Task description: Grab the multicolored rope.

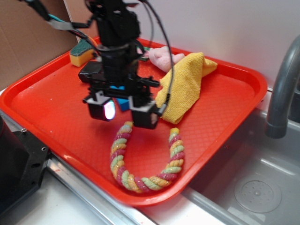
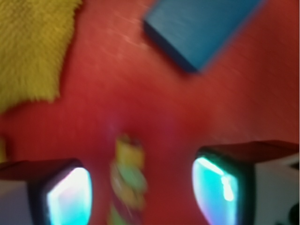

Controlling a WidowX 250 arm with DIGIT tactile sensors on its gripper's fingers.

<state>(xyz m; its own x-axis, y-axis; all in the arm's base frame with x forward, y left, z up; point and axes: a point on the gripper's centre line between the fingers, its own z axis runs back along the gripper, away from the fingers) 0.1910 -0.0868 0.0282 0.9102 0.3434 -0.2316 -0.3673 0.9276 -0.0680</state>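
exterior view: the rope (image 1: pixel 146 165) lies in a u on the red tray (image 1: pixel 225 112), its curve toward the tray's near edge and its two ends pointing back toward the cloth (image 1: pixel 185 86). the tool (image 1: pixel 125 112) hangs over the left end of the u, its two pads spread, one on each side of that end and, as far as i can tell, above it rather than touching. a blue block (image 1: pixel 123 102) sits just behind the tool, partly hidden. a sponge (image 1: pixel 82 52) and a pink toy (image 1: pixel 161 57) lie at the far side of the tray.

wrist view: blurred. the rope end (image 2: pixel 127 180) shows between the two pads (image 2: pixel 70 199), nearer the left one, and runs lengthwise away from the camera, so the pads straddle it across its width. the cloth (image 2: pixel 33 47) is at upper left, the blue block (image 2: pixel 201 26) at upper right, both well apart from the rope. by my judgement, the coming move is straight down, then close on that end.
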